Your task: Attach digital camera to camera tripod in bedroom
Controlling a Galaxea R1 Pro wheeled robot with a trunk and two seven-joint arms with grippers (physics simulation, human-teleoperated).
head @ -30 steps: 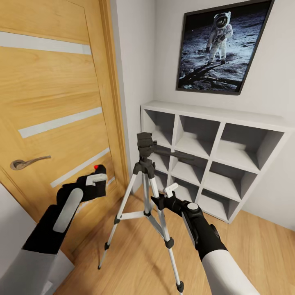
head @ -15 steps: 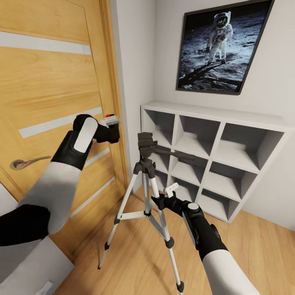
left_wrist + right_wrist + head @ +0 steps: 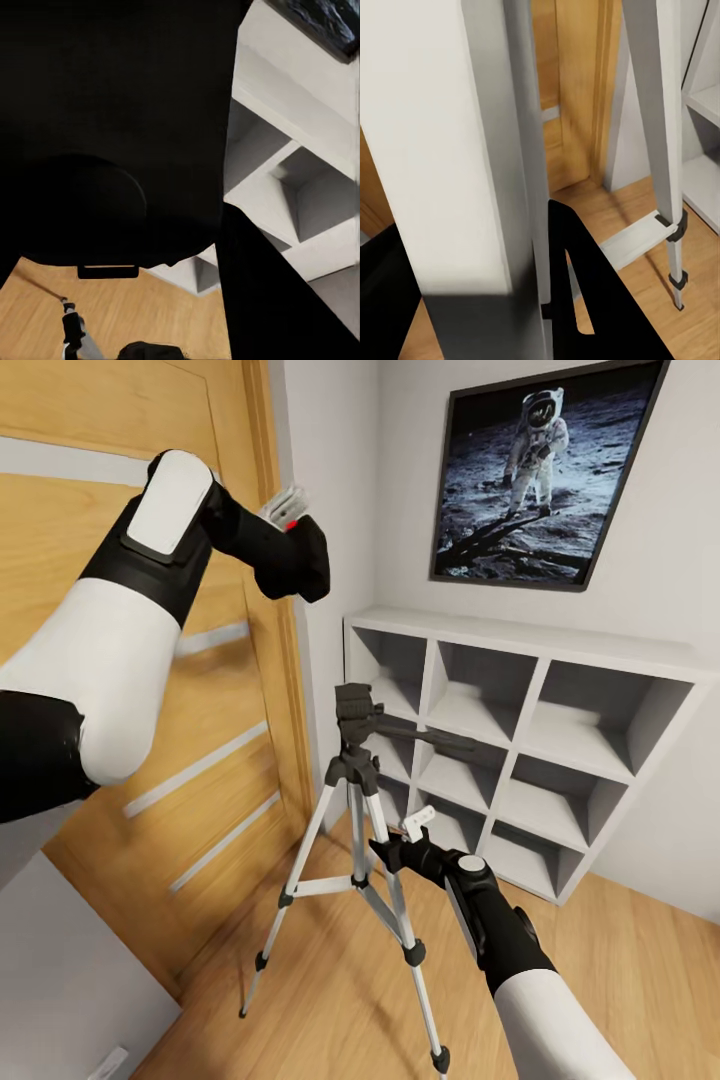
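The left gripper [image 3: 292, 520] is raised at 11 o'clock before the door [image 3: 120, 680], its fingers clamped on the camera [image 3: 300, 555], well above the tripod [image 3: 357, 830]. The right gripper [image 3: 400, 842], at 6 o'clock, pinches one tripod leg [image 3: 521, 150] near the shelf [image 3: 560, 690], under the poster [image 3: 540, 470].

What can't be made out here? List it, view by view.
Camera: underside hidden by left gripper, head view; a black blur in left wrist view.
Tripod top plate: too small, head view.
Right gripper: whether it clamps the tripod leg; the leg itself blocks much of right wrist view.
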